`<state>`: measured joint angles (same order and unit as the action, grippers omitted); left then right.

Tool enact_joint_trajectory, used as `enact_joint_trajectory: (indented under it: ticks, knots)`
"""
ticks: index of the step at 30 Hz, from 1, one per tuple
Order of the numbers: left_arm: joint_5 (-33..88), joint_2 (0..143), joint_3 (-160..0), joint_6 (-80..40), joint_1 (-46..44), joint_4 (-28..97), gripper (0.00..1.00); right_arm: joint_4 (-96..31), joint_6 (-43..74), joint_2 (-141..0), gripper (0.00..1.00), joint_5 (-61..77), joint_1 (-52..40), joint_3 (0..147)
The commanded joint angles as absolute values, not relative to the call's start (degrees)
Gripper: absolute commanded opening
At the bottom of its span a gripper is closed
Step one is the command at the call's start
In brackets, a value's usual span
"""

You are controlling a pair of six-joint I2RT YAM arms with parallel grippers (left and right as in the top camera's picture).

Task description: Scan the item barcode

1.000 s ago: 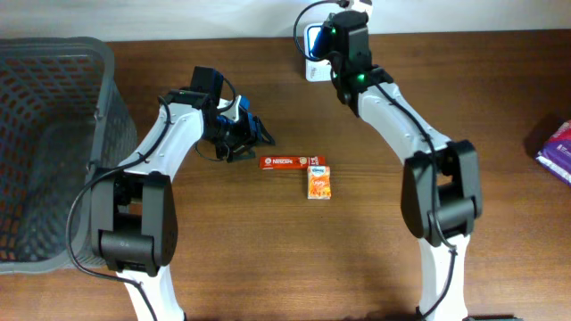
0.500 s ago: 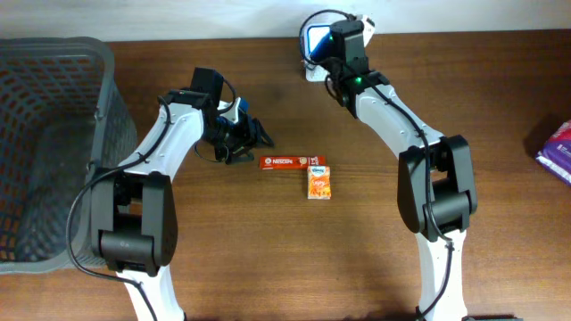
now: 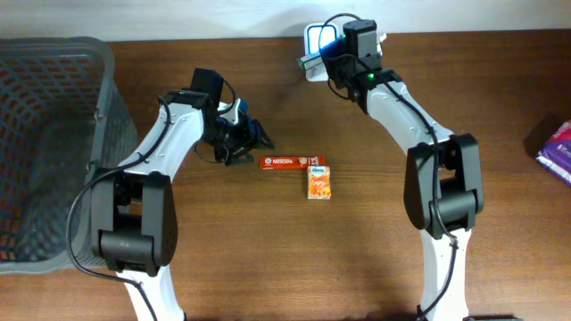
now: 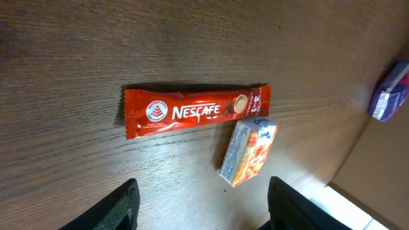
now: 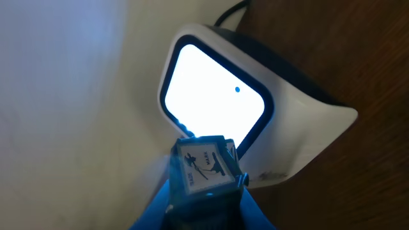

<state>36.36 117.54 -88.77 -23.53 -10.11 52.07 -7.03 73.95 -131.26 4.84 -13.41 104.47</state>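
Note:
A white barcode scanner (image 3: 314, 40) stands at the table's back edge, its window (image 5: 217, 96) glowing bright. My right gripper (image 3: 334, 55) is shut on a small box (image 5: 206, 165) with a printed label, held just in front of that window; blue fingers (image 5: 156, 207) flank the box. My left gripper (image 3: 252, 138) hangs open and empty over the table, its dark fingers (image 4: 118, 207) wide apart. Just past it lie a red Nescafe stick (image 4: 195, 112) and an orange tissue pack (image 4: 249, 152), touching each other.
A grey mesh basket (image 3: 53, 89) fills the left side of the table. A purple packet (image 3: 558, 152) lies at the right edge. The Nescafe stick (image 3: 284, 162) and orange pack (image 3: 318, 182) sit mid-table.
My right gripper has shifted lower with the box, uncovering the scanner's lit window. The left arm has stayed where it was.

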Motion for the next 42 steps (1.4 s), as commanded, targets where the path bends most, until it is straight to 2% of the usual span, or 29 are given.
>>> enact_joint_trajectory:
  ticks: [1,4,6,9,11,12,14,15,16,20,21,22,23,24,25,26,28,32,34,35,37,38,39,41,42]
  knots:
    - [34.7,116.66,-88.97,-22.61,-10.11,52.18,0.63,-8.71,67.75,-125.36,0.16,6.0,-6.96,106.39]
    - [34.68,116.66,-88.97,-22.61,-10.11,52.18,0.63,-17.21,67.77,-123.24,0.16,10.83,5.93,106.41]
    - [34.68,116.66,-88.97,-22.61,-10.11,52.18,0.63,-28.45,67.68,-123.24,0.21,6.79,13.69,106.41]
    - [34.65,116.66,-88.97,-22.61,-10.11,52.16,0.63,-40.49,61.67,-123.26,0.24,-0.89,23.07,106.39]
    - [34.68,116.66,-88.97,-22.61,-10.11,52.25,0.63,-42.3,58.41,-123.26,0.26,-3.88,25.96,106.17]
    - [34.68,116.66,-88.97,-22.61,-10.11,52.29,0.63,-43.57,57.21,-123.26,0.31,-6.33,27.35,106.17]
    - [34.68,116.66,-88.97,-22.59,-10.11,52.62,0.63,-46.37,56.95,-123.26,0.34,-9.74,29.26,106.17]
    - [34.68,116.66,-88.97,-22.61,-10.11,52.62,0.63,-46.3,55.42,-123.28,0.44,-9.45,29.78,106.17]
    - [34.65,116.66,-88.97,-22.61,-10.11,52.62,0.63,-46.33,53.93,-123.28,0.48,-8.93,30.04,106.19]
    - [34.68,116.66,-88.97,-21.67,-10.11,53.28,0.63,-47.7,51.7,-121.05,0.53,-2.9,30.13,107.46]
    - [34.68,116.66,-88.97,-19.57,-10.11,53.65,0.66,-47.83,48.51,-118.8,0.53,0.58,30.13,108.97]
    - [34.35,116.66,-88.97,-15.75,-9.91,54.06,0.73,-48.18,44.29,-115.26,0.55,5.1,30.04,110.5]
    - [32.49,116.66,-88.97,-15.51,-9.45,55.02,0.73,-49.21,40.86,-111.39,0.59,9.45,29.76,111.0]
    - [30.68,116.64,-88.97,-15.51,-9.19,56.93,0.69,-52.4,36.25,-105.93,0.69,15.22,28.84,111.02]
    - [29.45,116.64,-88.97,-15.46,-9.21,58.85,0.65,-57.04,29.89,-102.24,0.89,21.34,27.68,111.02]
    - [29.02,116.64,-88.97,-15.25,-9.52,60.71,0.65,-63.94,25.04,-99.22,0.99,25.08,24.69,111.0]
    - [28.58,116.66,-88.97,-15.29,-10.55,60.38,0.75,-70.5,22.46,-99.09,0.99,24.36,18.35,110.41]
    - [16.93,116.66,-88.97,-19.18,-15.51,59.66,0.76,-76.38,21.19,-104.44,0.99,20.51,2.13,104.38]
    - [10.66,116.66,-88.97,-23.86,-16.51,59.66,0.77,-75.42,17.78,-107.2,0.99,20.08,-6.17,98.72]
    - [8.69,116.66,-88.97,-25.87,-16.45,59.68,0.82,-73.93,17.78,-108.33,0.99,19.18,-9.69,96.2]
    - [7.42,116.66,-88.97,-27.2,-16.4,59.9,0.82,-69.25,20.95,-110.41,0.99,13.28,-16.8,91.11]
    - [7.01,116.66,-88.95,-27.18,-16.4,60.58,0.96,-65.06,23.46,-110.5,0.89,11.09,-19.88,88.2]
    - [6.0,116.66,-88.92,-27.2,-16.4,60.8,0.99,-62.74,23.44,-110.54,0.85,10.0,-21.52,86.83]
    - [4.64,116.66,-88.9,-27.18,-16.4,61.47,0.99,-57.98,23.49,-110.59,0.85,9.58,-24.56,83.72]
    - [4.64,116.66,-88.88,-27.18,-16.4,61.58,0.99,-57.14,25.96,-110.76,0.81,9.08,-24.91,83.02]
